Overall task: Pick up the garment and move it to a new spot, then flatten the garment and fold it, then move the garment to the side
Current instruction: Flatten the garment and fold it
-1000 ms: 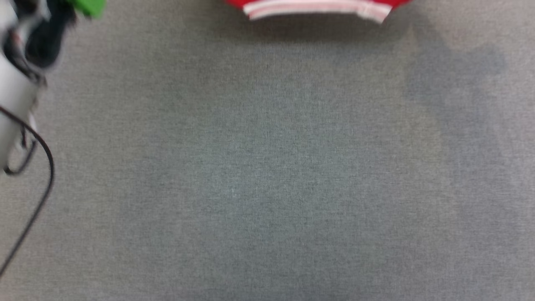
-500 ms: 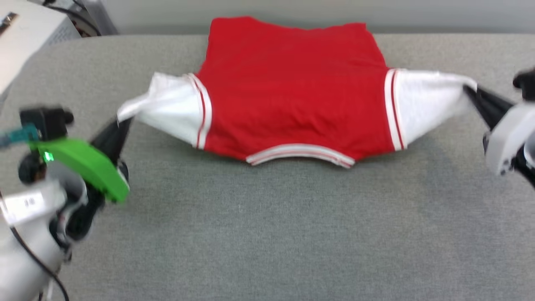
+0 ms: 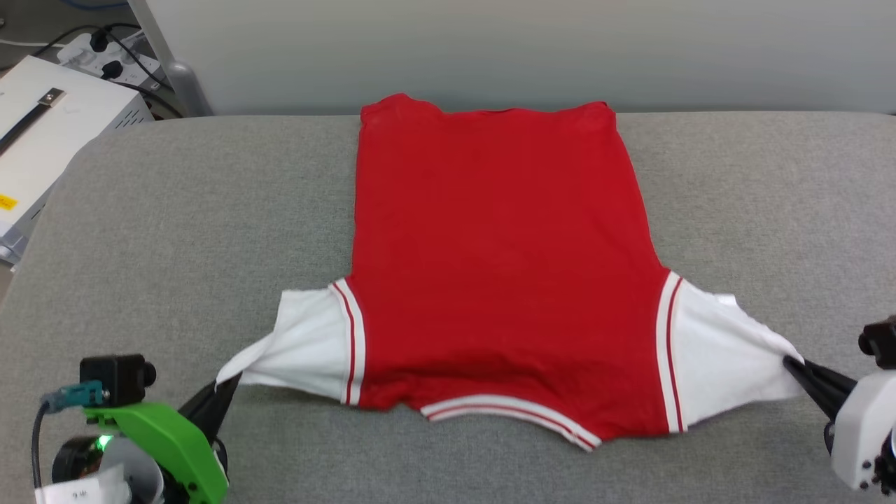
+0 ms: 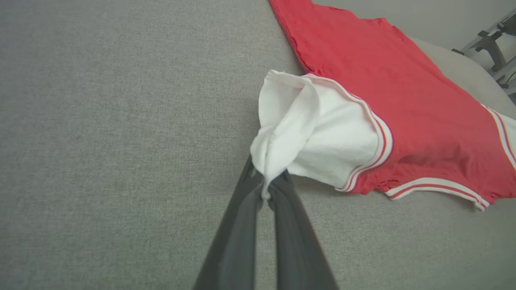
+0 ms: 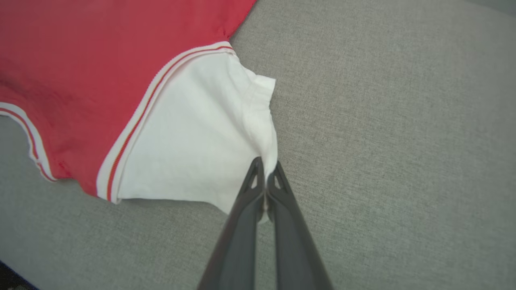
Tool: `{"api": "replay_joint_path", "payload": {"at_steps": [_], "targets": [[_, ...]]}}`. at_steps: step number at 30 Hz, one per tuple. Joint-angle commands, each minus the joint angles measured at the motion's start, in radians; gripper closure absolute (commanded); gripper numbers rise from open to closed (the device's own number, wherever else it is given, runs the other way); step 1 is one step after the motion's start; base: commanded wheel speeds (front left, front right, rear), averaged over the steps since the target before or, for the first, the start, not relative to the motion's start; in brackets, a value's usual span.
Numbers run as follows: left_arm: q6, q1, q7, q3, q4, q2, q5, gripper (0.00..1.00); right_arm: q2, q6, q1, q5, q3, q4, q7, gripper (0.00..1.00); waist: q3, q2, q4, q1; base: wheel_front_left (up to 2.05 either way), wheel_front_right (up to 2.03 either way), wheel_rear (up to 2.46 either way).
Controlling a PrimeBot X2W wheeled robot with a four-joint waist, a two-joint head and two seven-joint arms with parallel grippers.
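The garment [image 3: 497,259], a red shirt with white sleeves and striped trim, lies spread on the grey table [image 3: 175,231], collar toward me, plain side up. My left gripper [image 3: 231,383] is shut on the tip of the left white sleeve [image 4: 306,137], pulling it outward. The same pinch shows in the left wrist view, where the left gripper [image 4: 266,181] holds bunched white cloth. My right gripper [image 3: 789,362] is shut on the edge of the right white sleeve [image 5: 193,153]; the right gripper [image 5: 265,167] clamps the sleeve hem. The garment's red body [image 4: 387,80] lies flat between both arms.
A white box [image 3: 42,133] with a yellow label stands off the table's far left corner, with a power strip and cables [image 3: 105,52] behind it. A pale wall [image 3: 490,49] runs behind the table's far edge. Bare grey table surrounds the garment on both sides.
The head camera has tilted up, so the whole picture shifted. The garment now lies stretched longer toward the far edge, both grippers still pinching the sleeves near the front.
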Motion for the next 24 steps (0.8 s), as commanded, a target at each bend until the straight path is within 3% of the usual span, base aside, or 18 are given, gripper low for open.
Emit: {"api": "replay_joint_path", "payload": {"at_steps": [1, 10, 16, 17, 19, 20, 21, 24], "targets": [[0.010, 0.043, -0.006, 0.003, -0.007, 0.013, -0.016, 1.00, -0.011, -0.001, 0.053, 0.008, -0.027, -0.017, 0.018, 1.00, -0.001, 0.0040, -0.002, 0.0001, 0.00, 0.00, 0.00], [0.029, 0.169, -0.006, 0.001, -0.025, 0.017, -0.037, 1.00, -0.018, -0.001, 0.307, 0.003, -0.170, -0.103, 0.162, 1.00, -0.009, 0.0040, 0.004, 0.0001, 0.00, 0.00, 0.00], [0.039, 0.184, -0.006, -0.007, -0.030, 0.007, -0.025, 1.00, 0.016, -0.001, 0.399, -0.023, -0.259, -0.150, 0.257, 1.00, -0.004, 0.0040, 0.017, 0.0001, 0.00, 0.00, 0.00], [0.040, 0.180, -0.006, -0.004, -0.032, 0.002, -0.021, 1.00, 0.026, -0.001, 0.404, -0.033, -0.280, -0.161, 0.269, 0.96, -0.003, 0.0040, 0.020, 0.0001, 0.00, 0.00, 0.00], [0.041, 0.171, -0.006, -0.005, -0.036, -0.006, -0.010, 1.00, 0.046, -0.001, 0.409, -0.052, -0.317, -0.180, 0.294, 0.57, 0.000, 0.0040, 0.025, 0.0001, 0.00, 0.00, 0.00], [0.042, 0.166, -0.006, -0.004, -0.038, -0.010, -0.004, 1.00, 0.053, -0.001, 0.408, -0.061, -0.333, -0.192, 0.305, 0.18, 0.002, 0.0040, 0.026, 0.0001, 0.00, 0.00, 0.00], [0.044, 0.159, -0.006, -0.004, -0.041, -0.015, 0.003, 1.00, 0.061, -0.001, 0.406, -0.070, -0.353, -0.207, 0.319, 0.00, 0.005, 0.0040, 0.029, 0.0001, 0.00, 0.00, 0.00], [0.049, 0.139, -0.006, -0.001, -0.053, -0.026, 0.025, 1.00, 0.065, -0.001, 0.382, -0.091, -0.415, -0.257, 0.349, 0.00, 0.017, 0.0040, 0.039, 0.0001, 0.00, 0.00, 0.00]]}}
